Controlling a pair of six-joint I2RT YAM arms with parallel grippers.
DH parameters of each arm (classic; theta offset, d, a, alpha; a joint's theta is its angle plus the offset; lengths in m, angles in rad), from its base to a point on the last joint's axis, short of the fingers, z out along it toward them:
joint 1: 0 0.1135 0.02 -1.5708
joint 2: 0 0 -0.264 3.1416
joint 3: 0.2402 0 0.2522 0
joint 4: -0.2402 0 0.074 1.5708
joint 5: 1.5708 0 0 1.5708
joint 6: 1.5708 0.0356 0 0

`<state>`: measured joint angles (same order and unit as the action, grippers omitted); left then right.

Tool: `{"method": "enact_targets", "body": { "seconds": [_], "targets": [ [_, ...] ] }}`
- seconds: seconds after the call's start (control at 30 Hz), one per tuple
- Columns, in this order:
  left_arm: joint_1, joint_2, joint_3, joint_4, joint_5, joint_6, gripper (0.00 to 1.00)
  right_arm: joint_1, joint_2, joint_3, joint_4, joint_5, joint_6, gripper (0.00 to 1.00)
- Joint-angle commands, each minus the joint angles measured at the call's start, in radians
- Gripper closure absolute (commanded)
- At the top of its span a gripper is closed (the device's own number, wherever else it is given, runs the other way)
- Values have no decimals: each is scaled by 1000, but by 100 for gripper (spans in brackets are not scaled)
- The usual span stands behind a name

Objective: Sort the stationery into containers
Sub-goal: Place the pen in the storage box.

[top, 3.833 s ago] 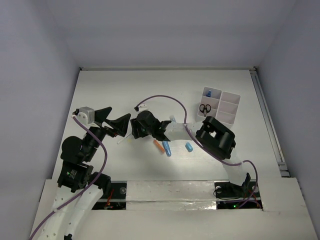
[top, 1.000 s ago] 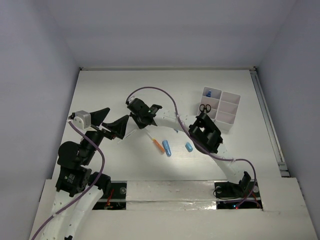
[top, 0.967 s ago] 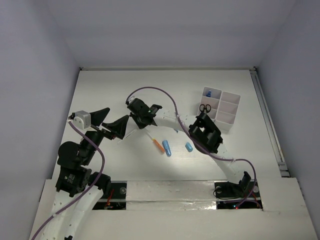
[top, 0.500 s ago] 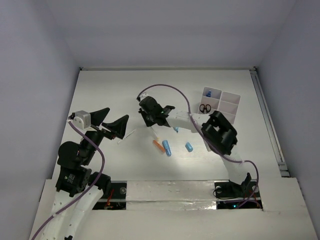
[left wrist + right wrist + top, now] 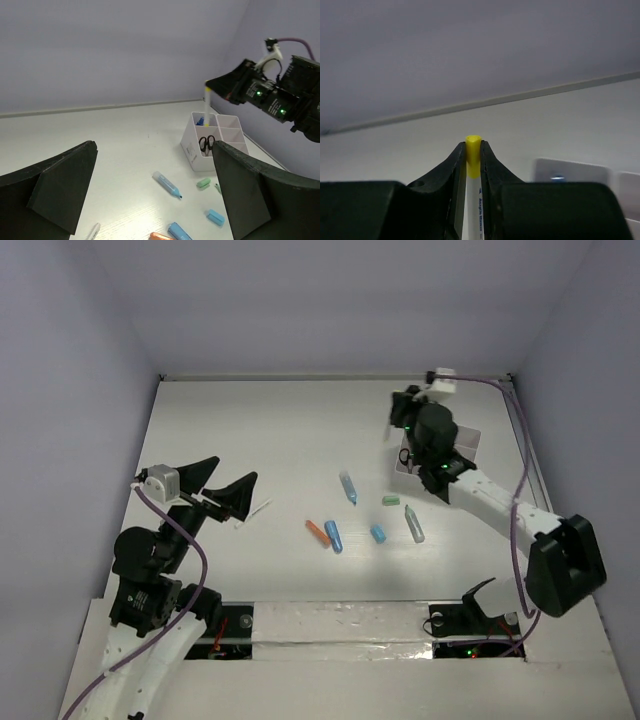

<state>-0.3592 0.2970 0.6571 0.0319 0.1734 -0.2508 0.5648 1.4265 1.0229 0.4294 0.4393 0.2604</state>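
Now, thin white pen (image 5: 206, 107) with yellow tip, held upright, clamped in right jaws over the white divided box (image 5: 192, 145) on the desk's (image 5: 250, 420) far right, left jaws wide apart, empty.

Pale lavender walls (image 5: 330, 300) enclose a white table (image 5: 270, 430) under soft, even light.

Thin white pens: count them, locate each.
2. One pen is upright in the right gripper, over the containers; the other pen lies near the left gripper. More may be hidden.
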Motion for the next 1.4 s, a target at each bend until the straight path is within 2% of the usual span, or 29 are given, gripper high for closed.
{"method": "enact_targets", "body": {
  "seconds": [0.0, 0.2, 0.37, 0.7, 0.9, 1.07, 1.17, 1.27, 1.3, 1.37],
  "targets": [
    [-11, -15, 38, 34, -3, 8, 1, -143, -125, -115, 193, 154, -21, 100],
    [-20, -9, 36, 34, -2, 8, 1, -357, -176, -240, 323, 147, -41, 100],
    [-20, 1, 35, 34, 0, 10, 1, -419, -89, -225, 405, 142, -125, 100],
    [-20, 13, 38, 33, -2, 12, 1, -465, 80, -164, 446, 124, -190, 100],
    [-20, 21, 38, 34, 0, 12, 1, -465, 132, -147, 427, 111, -172, 100],
    [-20, 21, 39, 34, 1, 13, 1, -465, 120, -208, 451, 118, -127, 100],
    [-20, 21, 39, 34, 2, 13, 1, -465, 106, -241, 460, 122, -115, 93],
    [-20, 19, 38, 34, 1, 13, 1, -465, 77, -271, 479, 116, -107, 74],
    [-20, 18, 38, 34, 1, 13, 1, -465, 68, -273, 474, 101, -105, 63],
    [-20, 18, 36, 34, 1, 13, 1, -465, 48, -268, 454, 90, -99, 54]
  ]
}}
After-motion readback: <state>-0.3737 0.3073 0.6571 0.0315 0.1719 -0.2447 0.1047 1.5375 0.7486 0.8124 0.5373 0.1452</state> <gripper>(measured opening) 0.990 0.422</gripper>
